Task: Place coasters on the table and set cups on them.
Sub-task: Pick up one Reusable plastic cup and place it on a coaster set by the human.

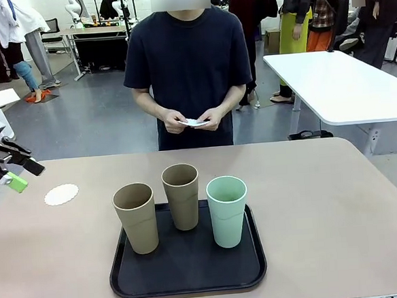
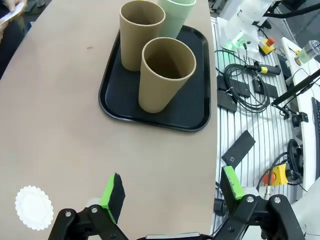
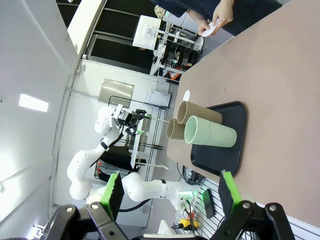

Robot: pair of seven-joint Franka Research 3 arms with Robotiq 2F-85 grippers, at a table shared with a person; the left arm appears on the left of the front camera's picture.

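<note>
Black tray [image 1: 187, 276] carries three cups [image 1: 182, 198], one coaster [image 1: 61, 194] nearby; left fingers [image 2: 112, 194] and right fingers [image 3: 112, 192] spread apart

Front and wrist cameras all overlook the cups [image 1: 182, 194].

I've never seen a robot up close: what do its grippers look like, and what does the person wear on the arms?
The left gripper and right gripper are each a black linkage with two fingers tipped by bright green pads. The left arm is glossy white with rounded joints. The person's sleeves are short, dark navy.
</note>
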